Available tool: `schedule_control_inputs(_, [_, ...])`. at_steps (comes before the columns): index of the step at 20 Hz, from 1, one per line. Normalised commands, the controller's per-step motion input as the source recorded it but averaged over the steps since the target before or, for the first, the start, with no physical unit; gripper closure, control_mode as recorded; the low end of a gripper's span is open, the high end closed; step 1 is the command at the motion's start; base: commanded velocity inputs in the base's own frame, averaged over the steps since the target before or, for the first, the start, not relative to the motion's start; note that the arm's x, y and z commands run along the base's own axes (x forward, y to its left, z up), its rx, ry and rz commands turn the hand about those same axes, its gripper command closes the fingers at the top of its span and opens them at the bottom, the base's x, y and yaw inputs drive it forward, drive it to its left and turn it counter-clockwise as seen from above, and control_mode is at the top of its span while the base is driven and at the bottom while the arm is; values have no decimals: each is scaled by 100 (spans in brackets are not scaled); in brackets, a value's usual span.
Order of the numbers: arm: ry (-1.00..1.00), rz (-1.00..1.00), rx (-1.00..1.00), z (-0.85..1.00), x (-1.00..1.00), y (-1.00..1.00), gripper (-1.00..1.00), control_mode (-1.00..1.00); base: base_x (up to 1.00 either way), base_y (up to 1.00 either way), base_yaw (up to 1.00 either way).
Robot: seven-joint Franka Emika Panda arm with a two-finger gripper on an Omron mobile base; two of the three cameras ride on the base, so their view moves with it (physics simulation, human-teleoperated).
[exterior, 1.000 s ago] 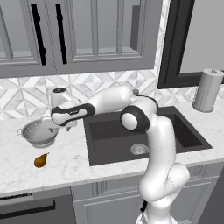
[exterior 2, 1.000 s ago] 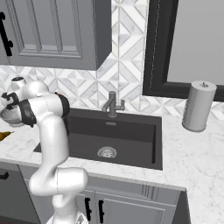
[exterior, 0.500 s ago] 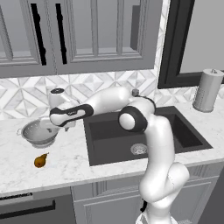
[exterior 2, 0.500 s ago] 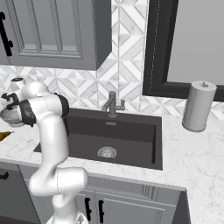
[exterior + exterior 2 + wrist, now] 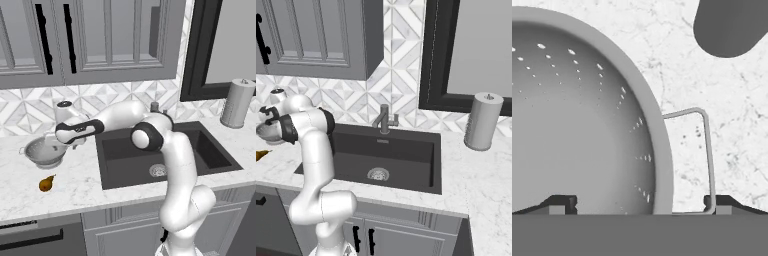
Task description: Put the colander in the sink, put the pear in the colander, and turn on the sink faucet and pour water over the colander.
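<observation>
colander taking up the left side, holes dotting its inner wall | its wire side handle sticking out over white marble counter | gripper sitting wide open, tips straddling the rim and handle | dark rounded shape showing top right

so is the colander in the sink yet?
No. The colander sits upright on the counter left of the sink, with the open gripper over its rim.
</observation>
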Motion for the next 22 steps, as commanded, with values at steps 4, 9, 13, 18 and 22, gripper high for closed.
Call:
schedule_control_inputs(4, [0,0,0,-19,12,13,-100,-100,0,0,0])
schedule_control_inputs(9, [0,0,0,-19,1,3,100,-100,0,0,0])
schedule_control_inputs(13, [0,0,0,-11,0,1,100,-100,0,0,0])
schedule_control_inputs(18, [0,0,0,0,0,0,100,-100,0,0,0])
schedule_control_inputs(22, [0,0,0,0,-6,-8,100,-100,0,0,0])
